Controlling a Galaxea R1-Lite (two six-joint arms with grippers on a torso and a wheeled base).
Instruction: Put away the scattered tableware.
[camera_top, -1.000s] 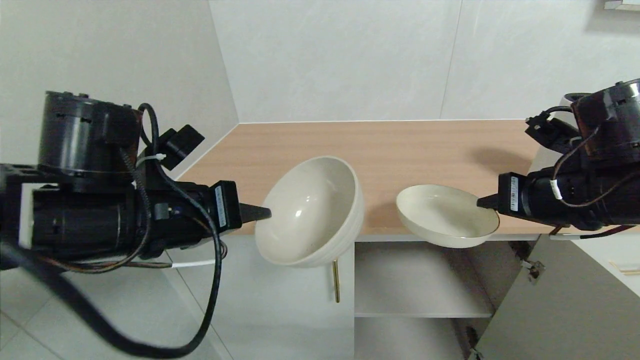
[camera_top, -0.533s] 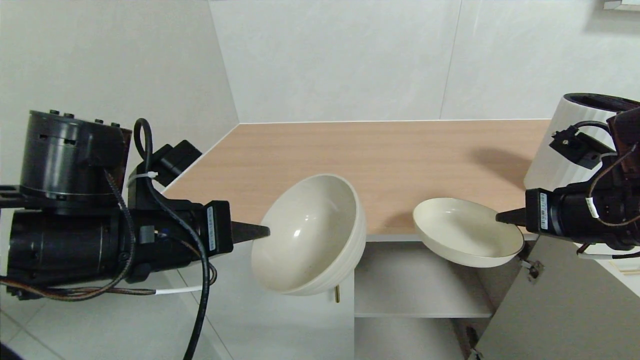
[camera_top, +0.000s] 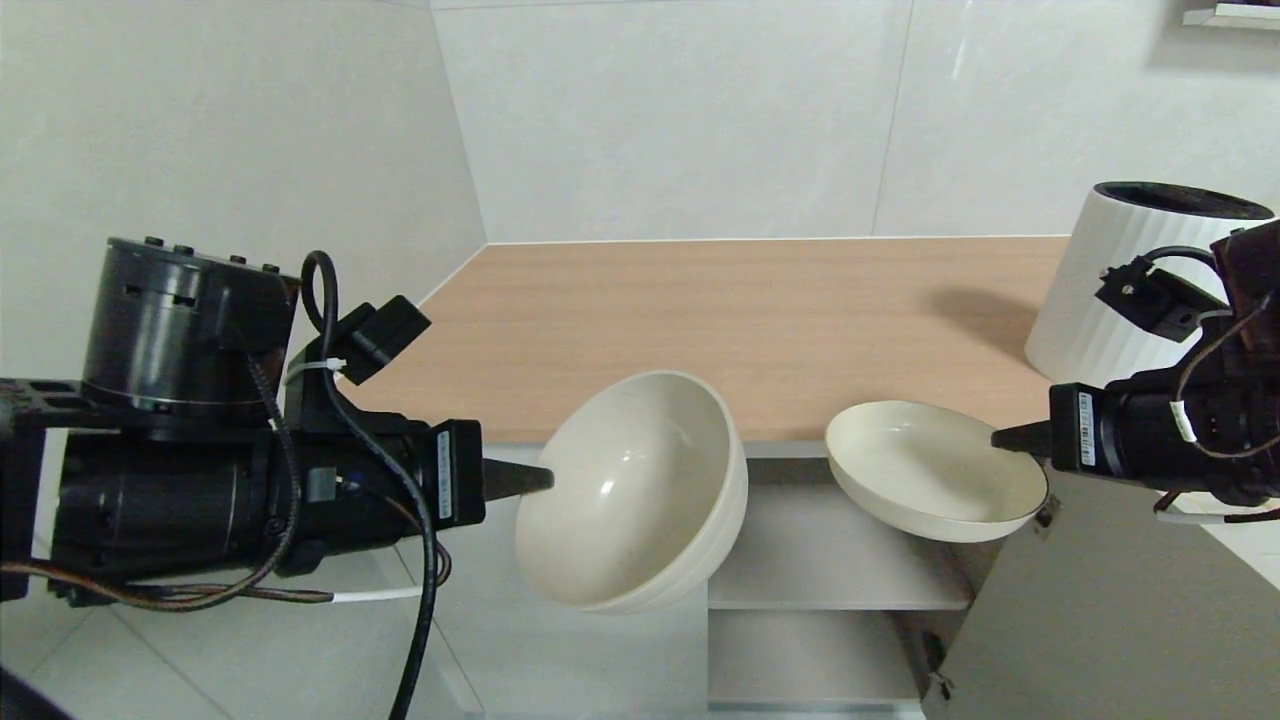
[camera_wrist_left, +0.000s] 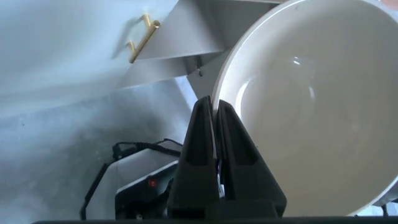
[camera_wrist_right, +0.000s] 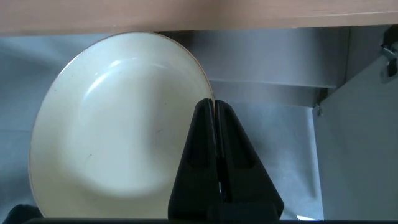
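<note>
My left gripper (camera_top: 540, 478) is shut on the rim of a deep cream bowl (camera_top: 632, 490), which hangs tilted in the air in front of the counter edge. The same bowl (camera_wrist_left: 305, 99) shows in the left wrist view with the left gripper (camera_wrist_left: 216, 112) pinching its rim. My right gripper (camera_top: 1003, 437) is shut on the rim of a shallow cream plate (camera_top: 930, 467), held nearly level to the right of the bowl. In the right wrist view the plate (camera_wrist_right: 118, 118) sits to the left of the right gripper (camera_wrist_right: 214, 109).
A wooden counter (camera_top: 760, 320) runs behind both dishes. Below it an open cabinet shows a shelf (camera_top: 830, 590), with its door (camera_top: 1090, 610) swung out at the right. A white ribbed container (camera_top: 1130, 280) stands on the counter at the right. White walls enclose the corner.
Both arms have drawn back a little, carrying the bowl and the plate with them. The head view has shifted slightly too.
</note>
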